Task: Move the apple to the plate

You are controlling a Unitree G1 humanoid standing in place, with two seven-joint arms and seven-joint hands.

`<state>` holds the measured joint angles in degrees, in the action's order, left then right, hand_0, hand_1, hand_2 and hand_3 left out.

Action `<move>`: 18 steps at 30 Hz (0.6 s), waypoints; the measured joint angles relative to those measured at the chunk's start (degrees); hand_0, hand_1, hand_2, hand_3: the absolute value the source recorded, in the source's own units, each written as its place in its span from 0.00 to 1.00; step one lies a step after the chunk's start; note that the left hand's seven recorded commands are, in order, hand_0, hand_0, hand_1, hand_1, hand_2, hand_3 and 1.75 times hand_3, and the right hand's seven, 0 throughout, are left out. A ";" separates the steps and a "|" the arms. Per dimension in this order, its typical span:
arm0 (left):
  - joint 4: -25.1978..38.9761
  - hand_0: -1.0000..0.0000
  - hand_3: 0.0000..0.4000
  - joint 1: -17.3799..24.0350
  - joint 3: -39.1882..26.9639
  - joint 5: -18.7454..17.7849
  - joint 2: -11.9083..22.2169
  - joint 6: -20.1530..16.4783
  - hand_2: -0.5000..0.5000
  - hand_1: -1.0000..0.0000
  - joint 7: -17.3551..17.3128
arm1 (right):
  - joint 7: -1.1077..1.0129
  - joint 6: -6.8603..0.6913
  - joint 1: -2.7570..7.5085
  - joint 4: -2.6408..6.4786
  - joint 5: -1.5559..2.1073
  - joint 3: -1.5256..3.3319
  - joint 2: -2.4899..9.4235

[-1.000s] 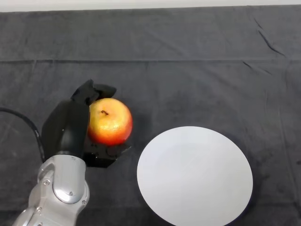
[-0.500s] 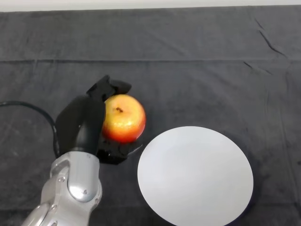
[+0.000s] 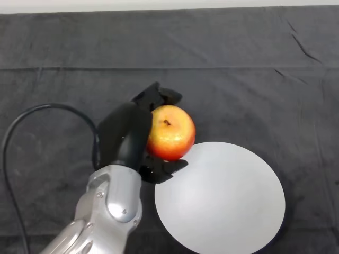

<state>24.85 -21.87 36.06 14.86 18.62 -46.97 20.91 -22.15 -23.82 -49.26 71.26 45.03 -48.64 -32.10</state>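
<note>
Evidently the black left hand (image 3: pixel 124 138) clamps the round red-yellow apple (image 3: pixel 170 132) from both sides (stem up), securing it beside the white round plate (image 3: pixel 228 203).

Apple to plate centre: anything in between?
Nothing. In the head view the apple, held in the left hand, overlaps the plate rim; beyond is bare plate.

My robot hand (image 3: pixel 126 138) reaches in from the lower left of the desk (image 3: pixel 254 79), with the apple (image 3: pixel 170 132) held on its right side, fingers behind the fruit and thumb before it. The plate (image 3: pixel 228 201) lies on the desk to the right of and nearer than the apple, whose lower edge overlaps the plate's upper-left rim in the head view.
</note>
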 measured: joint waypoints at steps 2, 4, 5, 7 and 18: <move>-0.95 0.00 1.00 -0.59 1.02 -0.51 -0.25 0.46 0.50 0.00 0.01 | 0.00 0.00 0.00 0.00 0.00 0.00 0.00; -1.92 0.00 1.00 -1.19 2.39 -1.42 -0.64 0.70 0.50 0.00 0.01 | 0.00 0.00 0.00 0.00 0.00 0.00 0.00; -2.81 0.00 1.00 -1.79 3.03 -1.80 -0.86 0.87 0.50 0.00 0.04 | 0.00 0.00 0.00 0.00 0.00 0.00 0.00; -4.06 0.00 1.00 -2.72 4.39 -2.81 -1.53 1.48 0.50 0.00 0.08 | 0.00 0.00 0.00 0.00 0.00 0.00 0.00; -11.71 0.00 1.00 -6.90 9.98 -8.20 -3.92 5.44 0.50 0.00 2.43 | 0.00 0.00 0.00 0.00 0.00 -0.01 0.00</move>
<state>13.14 -28.77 46.04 6.66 14.70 -41.53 23.34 -22.16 -23.82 -49.26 71.26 45.04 -48.66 -32.10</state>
